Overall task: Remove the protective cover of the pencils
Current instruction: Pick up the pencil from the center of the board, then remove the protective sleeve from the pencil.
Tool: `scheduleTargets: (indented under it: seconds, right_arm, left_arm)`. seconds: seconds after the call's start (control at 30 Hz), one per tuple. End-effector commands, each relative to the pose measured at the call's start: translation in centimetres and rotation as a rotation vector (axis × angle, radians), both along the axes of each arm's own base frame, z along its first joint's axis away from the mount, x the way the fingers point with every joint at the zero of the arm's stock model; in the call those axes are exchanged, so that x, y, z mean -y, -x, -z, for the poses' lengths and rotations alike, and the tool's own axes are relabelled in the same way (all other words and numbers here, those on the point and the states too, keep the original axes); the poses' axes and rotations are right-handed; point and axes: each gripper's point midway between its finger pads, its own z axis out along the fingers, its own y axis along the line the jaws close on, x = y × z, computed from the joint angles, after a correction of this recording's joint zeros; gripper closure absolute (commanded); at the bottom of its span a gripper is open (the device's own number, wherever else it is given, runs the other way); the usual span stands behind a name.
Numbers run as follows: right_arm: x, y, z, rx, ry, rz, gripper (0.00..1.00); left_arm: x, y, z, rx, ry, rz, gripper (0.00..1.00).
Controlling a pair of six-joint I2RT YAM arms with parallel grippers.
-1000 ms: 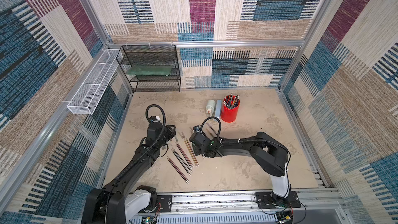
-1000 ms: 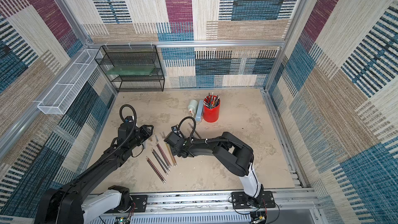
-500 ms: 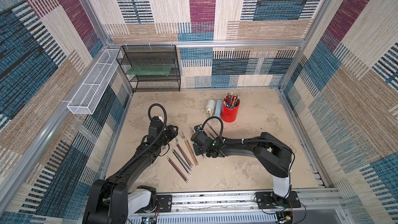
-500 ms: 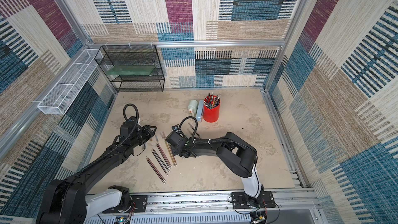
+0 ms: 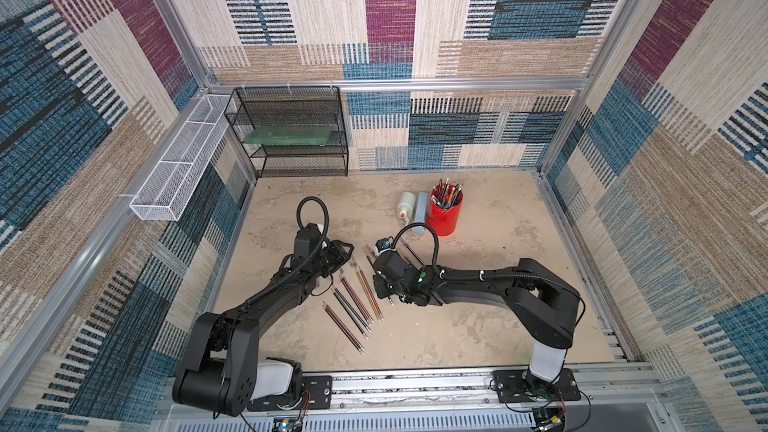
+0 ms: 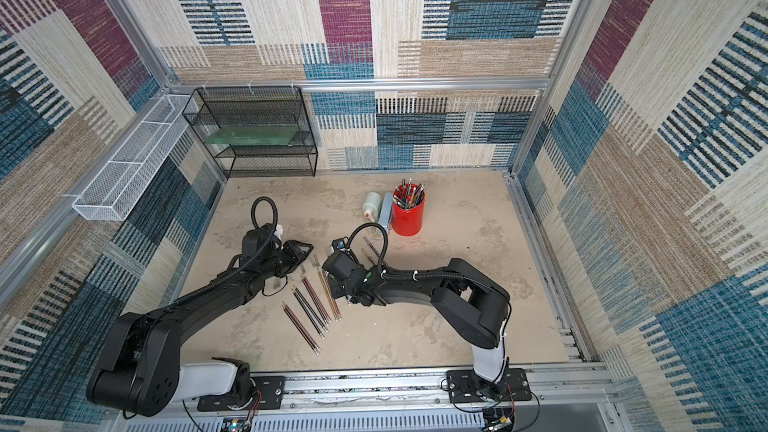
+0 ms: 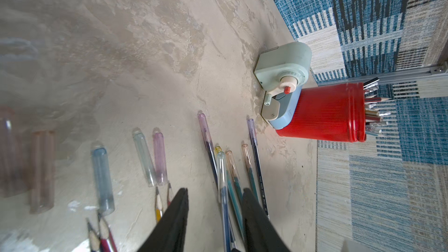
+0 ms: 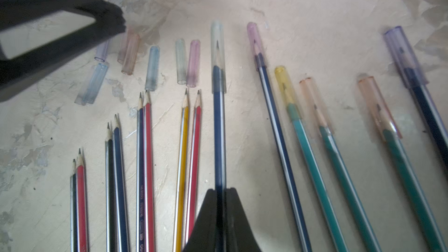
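My right gripper (image 8: 220, 190) is shut on the shaft of a dark blue pencil (image 8: 218, 129), whose tip wears a pale clear protective cover (image 8: 217, 52). In the left wrist view that capped pencil (image 7: 221, 185) runs between the jaws of my open left gripper (image 7: 215, 190), touching neither finger. In both top views the left gripper (image 5: 345, 248) (image 6: 305, 249) hovers just left of the right gripper (image 5: 380, 284) (image 6: 334, 280). Several bare pencils (image 8: 145, 153) (image 5: 353, 305) lie in a row, with several loose covers (image 8: 152, 69) (image 7: 148, 156) beyond their tips. Several more capped pencils (image 8: 315, 153) lie alongside.
A red cup (image 5: 444, 214) full of pens stands at the back, with a pale green sharpener (image 5: 406, 204) and a blue one (image 5: 422, 209) beside it. A black mesh shelf (image 5: 299, 139) fills the back left corner. A white wire basket (image 5: 178, 168) hangs on the left wall.
The left gripper has moved right and back toward the held pencil's capped end, and its jaws have opened a little wider. The right gripper has risen slightly, still holding the pencil.
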Motion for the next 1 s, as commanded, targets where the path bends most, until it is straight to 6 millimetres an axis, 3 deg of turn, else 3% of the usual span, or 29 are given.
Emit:
scheduleTargets:
  seconds: [0.0,0.43,0.97]
  right_arm:
    - [-1.2,-0.1,-1.6,0.019,-0.069,-0.019,1.0]
    - [-2.3,1.1,-3.1,0.04,-0.11,-0.06,1.0]
    - [-2.7,0.5,-2.5,0.031,-0.106,-0.057,1.0]
  left_arm:
    - [1.1,-0.7,-1.2,0.035,0.064,0.034,0.6]
    - [2.3,-1.4,0.4,-0.016,0.109,0.076,0.6]
    - [2.8,-1.5,0.8,-0.029,0.136,0.091,0.79]
